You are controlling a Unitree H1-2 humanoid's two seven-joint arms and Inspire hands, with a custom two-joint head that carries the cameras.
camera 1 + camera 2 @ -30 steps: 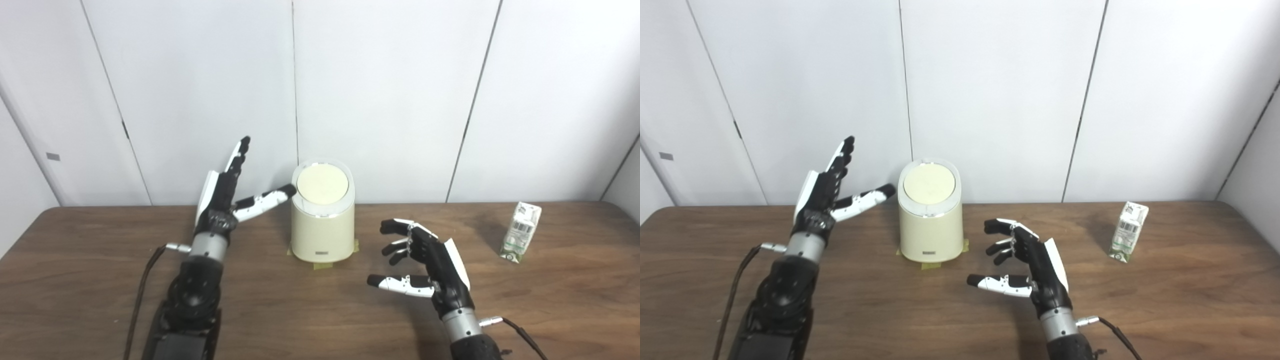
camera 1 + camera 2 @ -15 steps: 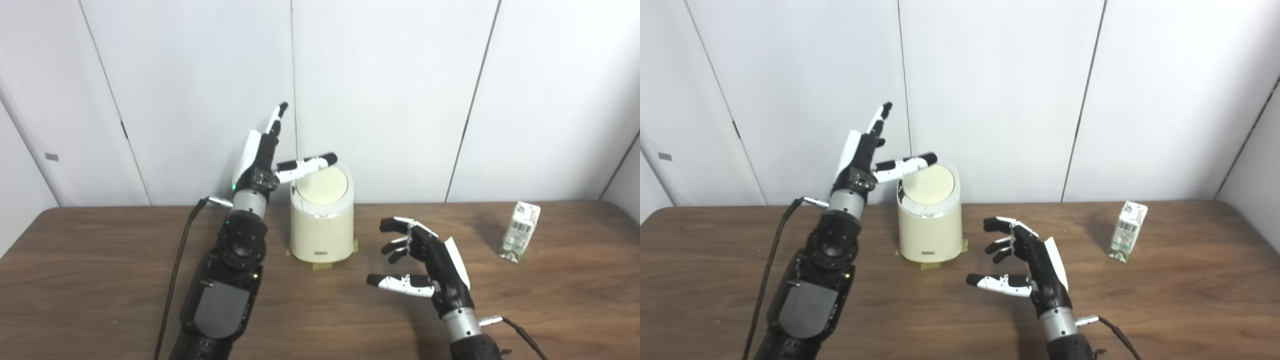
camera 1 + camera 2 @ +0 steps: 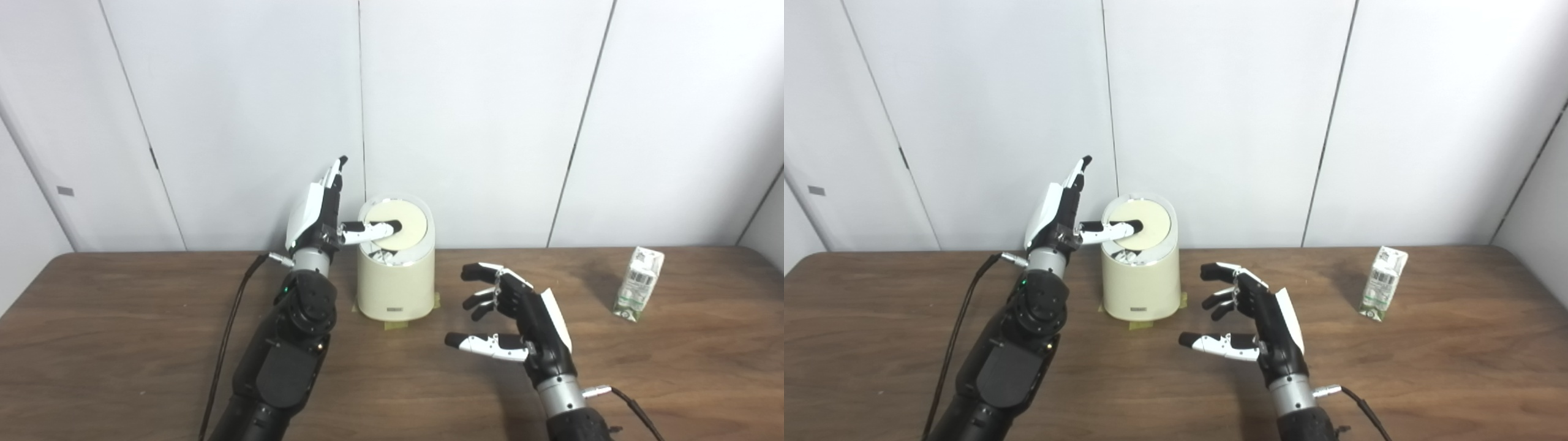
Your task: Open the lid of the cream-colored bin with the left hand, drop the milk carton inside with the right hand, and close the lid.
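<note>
Left eye view: pressed left hand (image 3: 318, 211) thumb onto round cream lid (image 3: 398, 224), fingers apart; right hand (image 3: 520, 318) splayed over woodgrain surface (image 3: 122, 343).

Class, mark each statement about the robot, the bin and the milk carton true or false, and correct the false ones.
1. The left hand has its thumb on the lid of the cream-colored bin. True.
2. The right hand holds the milk carton. False: it is open and holds nothing; the carton stands apart on the table.
3. The milk carton lies flat. False: it stands upright.
4. The bin stands between the two hands. True.
</note>
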